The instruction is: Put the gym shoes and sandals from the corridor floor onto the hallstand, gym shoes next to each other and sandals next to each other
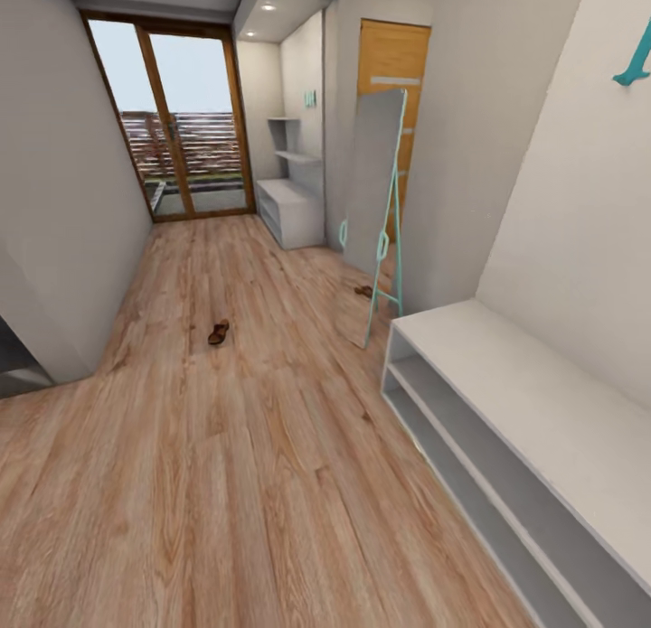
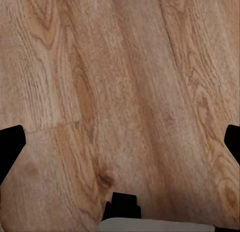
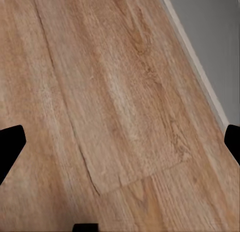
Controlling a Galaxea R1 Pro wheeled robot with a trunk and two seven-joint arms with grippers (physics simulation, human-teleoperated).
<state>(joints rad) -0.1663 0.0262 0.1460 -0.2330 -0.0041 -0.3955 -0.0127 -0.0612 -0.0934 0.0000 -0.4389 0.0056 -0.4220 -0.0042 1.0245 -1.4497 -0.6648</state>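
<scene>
One brown sandal (image 1: 218, 332) lies on the corridor floor (image 1: 226, 483) in mid-corridor in the head view. Its reflection shows in the leaning mirror. The pale hallstand (image 1: 291, 210) stands far down the corridor on the right, with two staggered wall shelves above it. The gym shoes are out of view. In the left wrist view my left gripper (image 2: 120, 144) hangs open over bare planks, with its black fingertips (image 2: 10, 147) far apart. My right gripper (image 3: 120, 142) is open too, with nothing between its fingertips (image 3: 11, 144).
A plain low white shelf unit (image 1: 506, 411) runs along the right wall close by. A tall mirror (image 1: 375, 185) on a teal frame leans just beyond it. Glass doors (image 1: 176, 122) close the corridor's far end. A grey surface (image 3: 210, 31) borders the planks in the right wrist view.
</scene>
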